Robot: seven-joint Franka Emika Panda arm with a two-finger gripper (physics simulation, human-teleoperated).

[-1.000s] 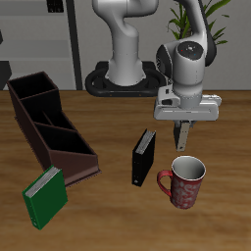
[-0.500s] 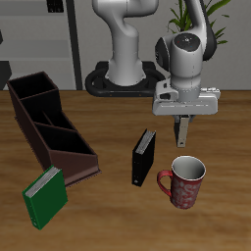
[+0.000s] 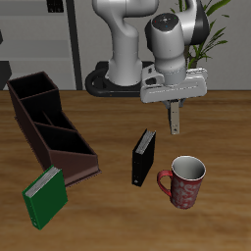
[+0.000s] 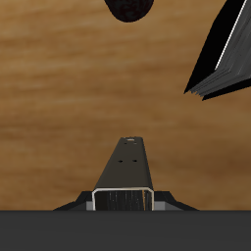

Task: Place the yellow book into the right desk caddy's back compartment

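The gripper (image 3: 175,122) has its two fingers pressed together, with nothing between them. It hangs in the air above the table (image 3: 221,137), a bit farther back than the black book (image 3: 144,157). The yellow book does not show in either view, so I cannot tell which way it lies from the gripper. The red mug (image 3: 184,181) stands just beside the black book. The right desk caddy (image 3: 59,147) sits well apart from it, its back compartment (image 3: 33,90) open. It looks like finding the book comes first.
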